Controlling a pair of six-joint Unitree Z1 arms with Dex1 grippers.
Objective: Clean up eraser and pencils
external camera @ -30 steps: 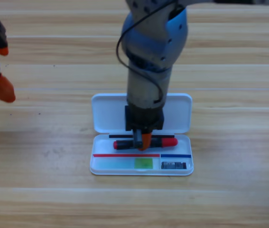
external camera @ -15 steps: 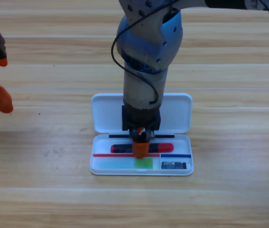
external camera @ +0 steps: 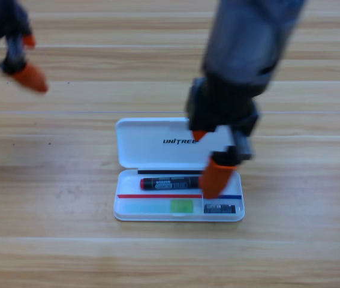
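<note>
Your black pencil [external camera: 171, 183] with red ends lies flat in the upper compartment of the white case [external camera: 128, 207], running left to right. Its right end disappears behind the lower orange jaw of your right gripper [external camera: 208, 157]. The pale pencil [external camera: 158, 206] with the green end sits in the lower left compartment, and the eraser [external camera: 220, 209] sits in the lower right one, just below that jaw tip.

Your right gripper hangs over the right half of the case, with the jaws spread apart: one orange tip shows near the printed lid, the other reaches down over the tray. Nothing sits between them. Whether the lower tip touches the black pencil, you cannot tell.

Your left gripper [external camera: 23, 66] waits at the upper left corner, well apart from the case; its jaws are parted.

The case lies open on a wooden table [external camera: 301, 240] of pale planks, lid flat toward the top.
</note>
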